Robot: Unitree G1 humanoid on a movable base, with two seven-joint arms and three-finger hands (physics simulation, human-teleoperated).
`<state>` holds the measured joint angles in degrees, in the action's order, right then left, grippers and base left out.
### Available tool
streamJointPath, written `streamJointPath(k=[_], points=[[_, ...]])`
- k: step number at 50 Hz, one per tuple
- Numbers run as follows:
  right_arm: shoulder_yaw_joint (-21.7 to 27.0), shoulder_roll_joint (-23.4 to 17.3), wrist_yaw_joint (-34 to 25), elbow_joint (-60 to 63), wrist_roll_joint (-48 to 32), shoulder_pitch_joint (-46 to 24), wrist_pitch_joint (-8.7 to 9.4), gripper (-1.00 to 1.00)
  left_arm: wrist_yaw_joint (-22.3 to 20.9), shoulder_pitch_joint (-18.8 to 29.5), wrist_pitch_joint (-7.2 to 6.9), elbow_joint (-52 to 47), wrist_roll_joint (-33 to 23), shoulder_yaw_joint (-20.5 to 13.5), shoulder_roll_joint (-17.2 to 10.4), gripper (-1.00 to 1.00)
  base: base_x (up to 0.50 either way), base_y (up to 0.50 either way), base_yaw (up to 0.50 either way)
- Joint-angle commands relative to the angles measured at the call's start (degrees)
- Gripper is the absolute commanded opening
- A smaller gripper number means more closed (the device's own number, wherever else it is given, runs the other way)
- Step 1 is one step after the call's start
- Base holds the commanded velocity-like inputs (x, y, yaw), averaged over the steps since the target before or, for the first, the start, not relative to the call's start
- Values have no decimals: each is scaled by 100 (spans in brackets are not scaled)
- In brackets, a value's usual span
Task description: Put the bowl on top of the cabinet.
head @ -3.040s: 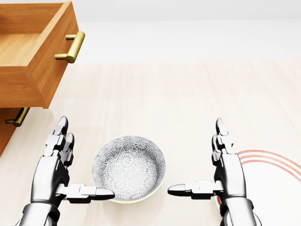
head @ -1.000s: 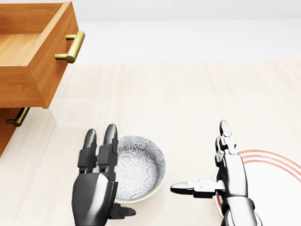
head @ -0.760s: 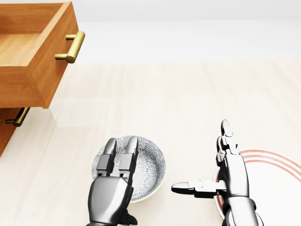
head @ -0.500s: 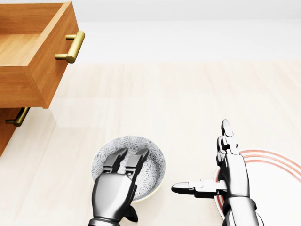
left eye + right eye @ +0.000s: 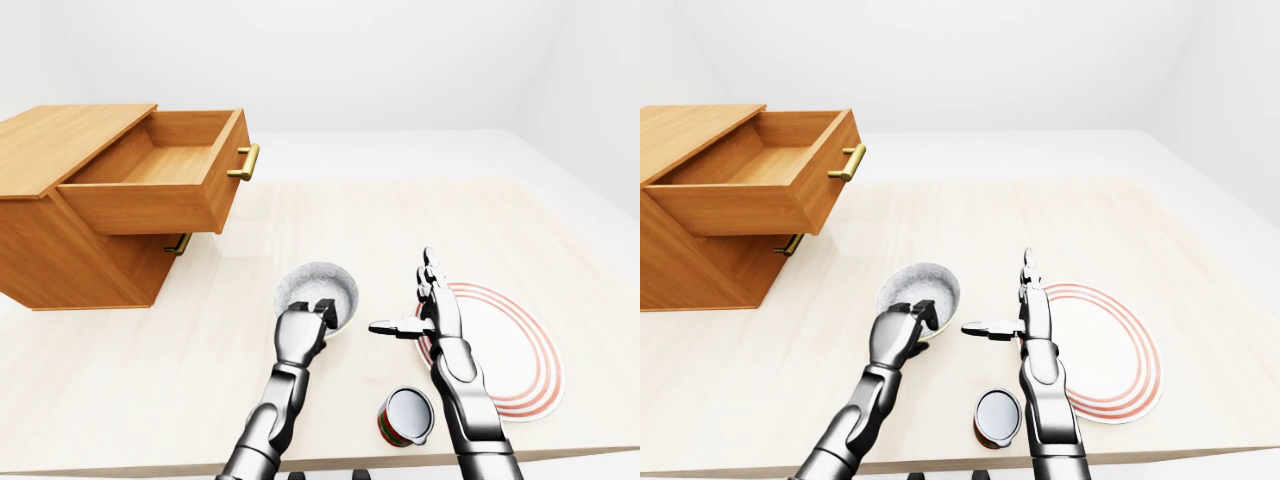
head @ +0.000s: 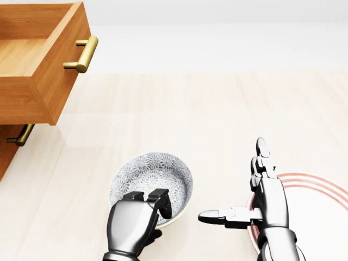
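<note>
- Two fingers (image 6: 159,196) of my left hand (image 6: 130,224) were hooked over the near rim of the bowl (image 6: 155,176). The thumb sat under the outer wall, so this hand was closed on the rim like a pinch.
- I took it at the rim because the wall is thin there. The whole bowl looked too wide for one three-finger hand to go around.
- The bowl was low in the head view, on the pale table (image 5: 400,230), between my two hands and well apart from the cabinet (image 5: 60,135). I could not tell whether its base was touching the table.
- My right hand (image 6: 266,204) was spread wide, with straight fingers and the thumb pointing toward the bowl, and it held nothing. It hovered at the edge of the plate (image 5: 515,350), I think to be ready as a second support.
- The bowl looked like glazed ceramic, round and deep, with a grey flower pattern inside. I judged it slippery for smooth metal fingers.
- The cabinet was of warm wood with a flat top. Its upper drawer (image 5: 160,185) was pulled out and had a brass bar handle (image 6: 81,54).
- The bowl had to go on the flat top, not into the open drawer.
- The plate was flat and white with red rings, and a small can (image 5: 405,417) was near my right forearm.
</note>
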<state>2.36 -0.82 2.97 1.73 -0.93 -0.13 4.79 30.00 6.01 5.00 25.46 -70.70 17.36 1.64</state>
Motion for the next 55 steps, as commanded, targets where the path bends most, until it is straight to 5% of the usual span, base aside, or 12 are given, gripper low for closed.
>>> streamJointPath(k=[1,17,22,39,55], points=[[-6,0,-19,-19,15,-19,-13,100,0,-330,0,-411,290,-127,-48,-93,0,0,0],[-62,20,-40,-40,-6,-13,-44,100,0,-902,0,-2741,1409,-234,-80,-92,0,0,0],[-52,14,-48,29,0,7,-5,100,-660,-855,0,-3636,1919,-264,6,-92,0,0,0],[-78,27,-51,27,-7,13,-21,100,-1223,-814,0,-4451,2189,-263,16,-92,0,0,0],[-77,28,-62,112,-5,52,2,100,-2284,-235,0,-5753,2526,-549,132,-93,0,0,0]])
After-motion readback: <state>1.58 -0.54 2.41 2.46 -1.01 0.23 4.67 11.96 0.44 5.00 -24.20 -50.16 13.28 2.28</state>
